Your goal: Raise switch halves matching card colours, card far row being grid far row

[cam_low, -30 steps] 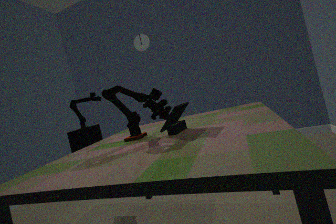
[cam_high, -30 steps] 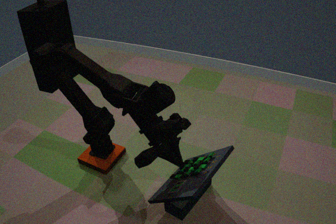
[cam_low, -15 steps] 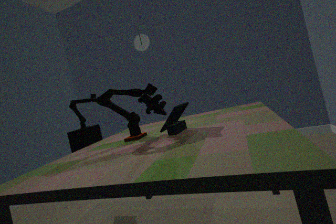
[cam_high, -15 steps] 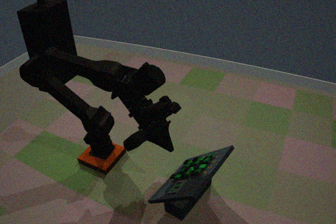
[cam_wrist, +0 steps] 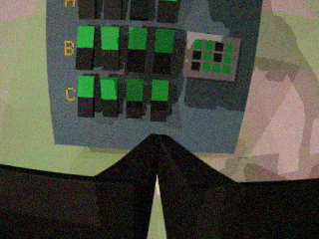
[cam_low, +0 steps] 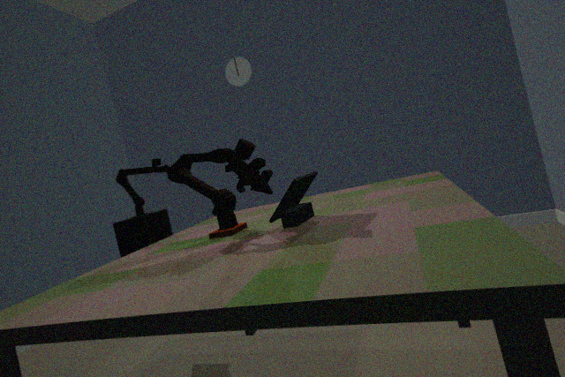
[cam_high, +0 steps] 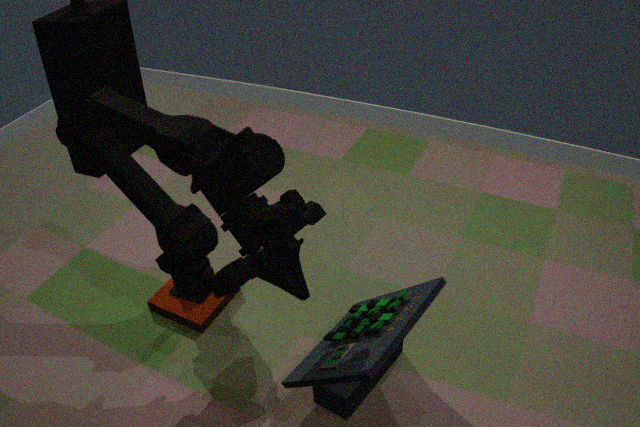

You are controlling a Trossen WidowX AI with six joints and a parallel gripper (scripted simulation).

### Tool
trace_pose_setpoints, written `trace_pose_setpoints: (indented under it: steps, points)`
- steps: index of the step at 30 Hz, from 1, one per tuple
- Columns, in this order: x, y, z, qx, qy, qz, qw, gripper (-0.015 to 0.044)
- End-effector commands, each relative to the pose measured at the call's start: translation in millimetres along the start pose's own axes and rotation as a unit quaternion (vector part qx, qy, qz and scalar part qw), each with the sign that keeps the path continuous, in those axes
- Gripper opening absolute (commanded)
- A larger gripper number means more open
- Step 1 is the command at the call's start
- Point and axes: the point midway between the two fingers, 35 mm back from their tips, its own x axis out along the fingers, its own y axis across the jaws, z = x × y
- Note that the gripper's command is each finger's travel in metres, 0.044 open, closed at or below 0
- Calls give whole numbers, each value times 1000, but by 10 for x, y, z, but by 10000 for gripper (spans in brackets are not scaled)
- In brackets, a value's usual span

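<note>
- Checking the leftmost switch of row C [cam_wrist: 86, 90] first makes sense: its card square is dark, so the nearer half should end up raised. If the green half is still up, press squarely on that green end; I can't read its tilt surely.
- Toward the middle, the gripper [cam_high: 305, 296] [cam_low: 271, 191] [cam_wrist: 158, 142] has its jaws clenched on nothing, a good blunt prodder. It stands off the panel [cam_high: 297, 379] [cam_low: 291, 197] [cam_wrist: 67, 134], so any sideways move is best made at this clearance, since dragging the tips could tip a neighbour.
- At the right, the card [cam_high: 337, 356] [cam_wrist: 212, 56] sits on the panel beside the grid. Compare every square with it before each press; if all match, just rise a little more and hold still.
- Left in the top view, the orange base plate [cam_high: 160, 306] [cam_low: 241, 227] shows, as it does from outside; the wrist view misses it.
- Further right, the top view includes the far row [cam_high: 402, 298] [cam_wrist: 167, 14], which the wrist view crops. The exterior view gives the panel's slope and the gap, but no switch colours.
</note>
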Motion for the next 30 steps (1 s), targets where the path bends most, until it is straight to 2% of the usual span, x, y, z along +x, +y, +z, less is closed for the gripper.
trace_pose_setpoints:
  steps: [1,4,30]
  points:
    - [172,-31,-29,-4,-3,3,1000,0]
    - [342,-31,-43,-4,-10,3,1000,0]
    - [583,-30,-43,-4,-11,3,1000,0]
